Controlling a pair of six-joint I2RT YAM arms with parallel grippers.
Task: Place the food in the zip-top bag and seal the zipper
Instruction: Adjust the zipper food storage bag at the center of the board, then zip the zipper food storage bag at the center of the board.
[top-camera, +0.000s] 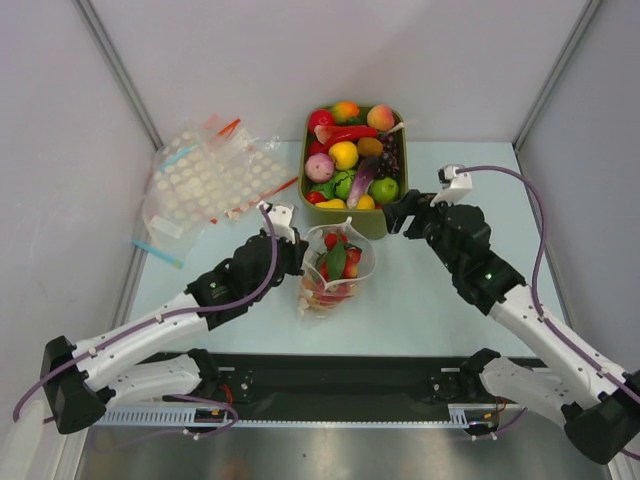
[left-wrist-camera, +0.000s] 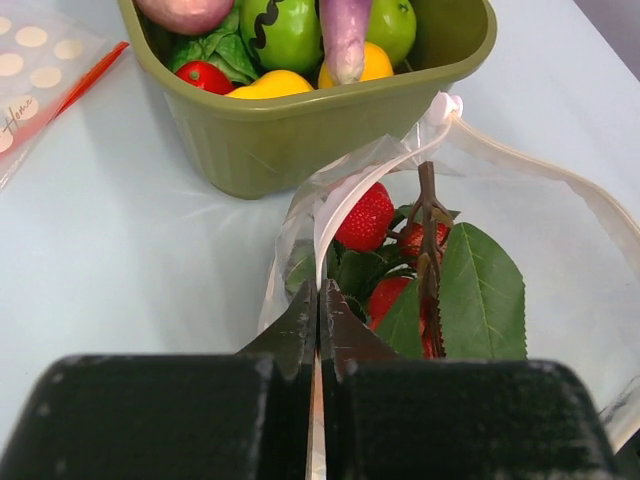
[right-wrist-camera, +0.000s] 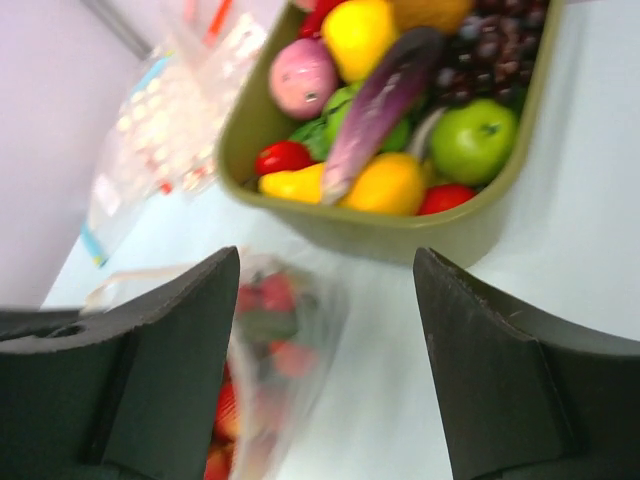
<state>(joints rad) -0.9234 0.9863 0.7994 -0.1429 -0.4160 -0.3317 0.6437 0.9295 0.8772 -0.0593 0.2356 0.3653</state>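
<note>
The clear zip-top bag (top-camera: 338, 262) stands open on the table just in front of the green bin, holding red berries (left-wrist-camera: 366, 215) and a green leaf sprig (left-wrist-camera: 482, 290). My left gripper (top-camera: 299, 254) is shut on the bag's left rim, pinching the pale zipper (left-wrist-camera: 322, 245) strip between its jaws (left-wrist-camera: 320, 292). My right gripper (top-camera: 397, 216) hovers open to the right of the bag by the bin's front corner, nothing between its fingers (right-wrist-camera: 326, 258). The bag (right-wrist-camera: 285, 330) shows blurred beside its left finger. More toy food fills the bin (top-camera: 352, 160).
The green bin (top-camera: 372, 226) sits at the back centre, right behind the bag; its wall (left-wrist-camera: 300, 135) is close in the left wrist view. A heap of white-dotted bags (top-camera: 205, 180) with red and blue strips lies at the back left. Walls enclose the table.
</note>
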